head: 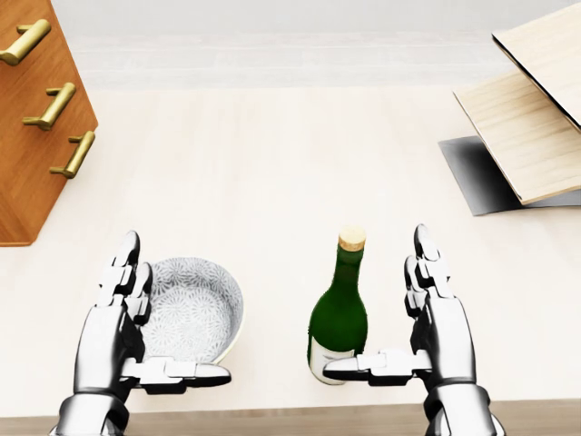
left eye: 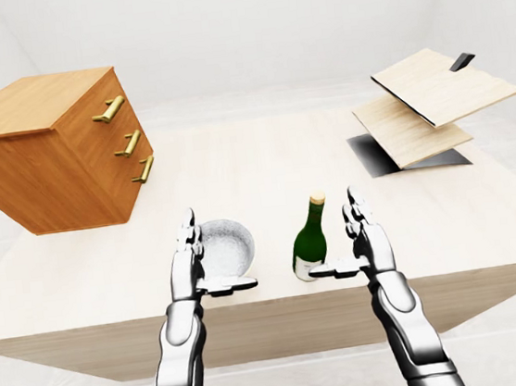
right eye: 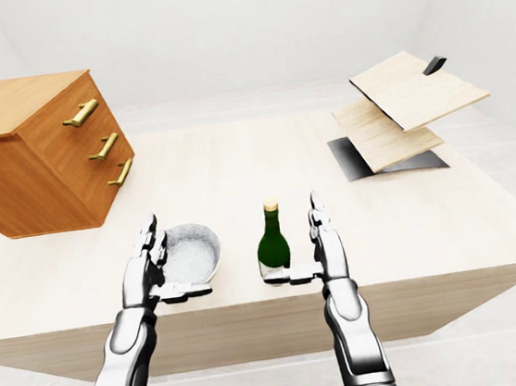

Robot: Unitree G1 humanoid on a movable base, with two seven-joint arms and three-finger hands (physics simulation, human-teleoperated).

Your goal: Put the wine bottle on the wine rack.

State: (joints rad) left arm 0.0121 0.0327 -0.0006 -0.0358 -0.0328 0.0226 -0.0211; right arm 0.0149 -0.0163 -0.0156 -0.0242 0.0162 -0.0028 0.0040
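Left hand (head: pixel 127 331) and right hand (head: pixel 419 327) raised, fingers spread, thumbs inward.

Upright green wine bottle (head: pixel 339 320) on pale table (head: pixel 272 173), just left of open right hand (head: pixel 434 322); patterned bowl (head: pixel 192 309) beside open left hand (head: pixel 123 327).

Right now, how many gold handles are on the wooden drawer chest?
3, stacked down the drawer chest face at the left-eye view's left: top handle, middle handle, bottom handle.

Bare white simulated room, wooden table (left eye: pixel 237 172), drawer chest (left eye: pixel 53 151), tilted rack (left eye: pixel 434 103)
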